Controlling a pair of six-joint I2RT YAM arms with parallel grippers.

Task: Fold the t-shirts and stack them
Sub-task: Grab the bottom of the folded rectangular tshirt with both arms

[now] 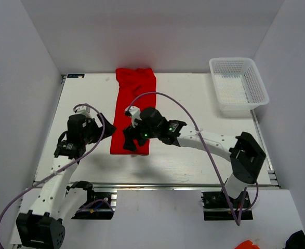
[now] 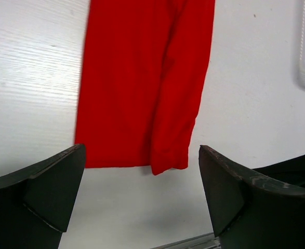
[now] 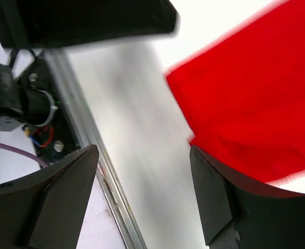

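Top external view: white tabletop [image 1: 204,161], flat, with a faint grain and a matt finish, enclosed on three sides by plain pale grey walls [image 1: 142,31]; a metal rail [image 1: 168,185] runs along its near edge. Item one, t-shirt [image 1: 134,98]: bright red cloth with no print, folded lengthwise into a long narrow strip that runs from the far edge of the tabletop, left of centre, toward the near edge; the far end is bunched and wrinkled, the near end lies flat with a straight hem. Item two, basket [image 1: 260,85]: white plastic mesh, rectangular, with flared walls and a rolled rim, set in the far right corner well apart from the t-shirt; its own mesh floor shows through the open top. Item three, left end effector [image 1: 107,128]: black, just beside the left edge of the strip near its lower end. Item four, right end effector [image 1: 130,143]: black, over the near end of the strip, with a thin purple cable [image 1: 194,122] arching above its arm. Left wrist view: left end effector [image 2: 142,150] with its two dark wedge-shaped fingers [image 2: 53,187] spread wide apart, nothing between them; beyond lie the t-shirt [image 2: 142,83], smooth with one lengthwise crease, and bare tabletop [image 2: 32,78]. Right wrist view, blurred: right end effector [image 3: 144,150] likewise spread apart and gripping nothing, with the red cloth [image 3: 246,104] partly behind the right-hand finger [image 3: 220,197] and the rail [image 3: 110,192] running between the fingers.
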